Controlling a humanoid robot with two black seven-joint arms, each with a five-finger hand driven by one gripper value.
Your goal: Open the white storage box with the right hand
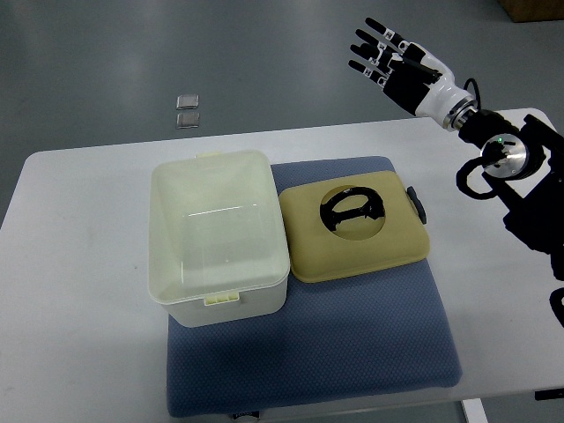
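While uncovered: one box, one lid

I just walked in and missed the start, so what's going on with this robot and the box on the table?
The lid is already off. The translucent white plastic storage box sits open and looks empty on a blue padded mat on the white table. Its tan lid with a black handle lies flat on the mat, against the box's right side. The robot's right hand is raised beyond the table's far right corner, fingers spread, holding nothing. The left arm is out of view.
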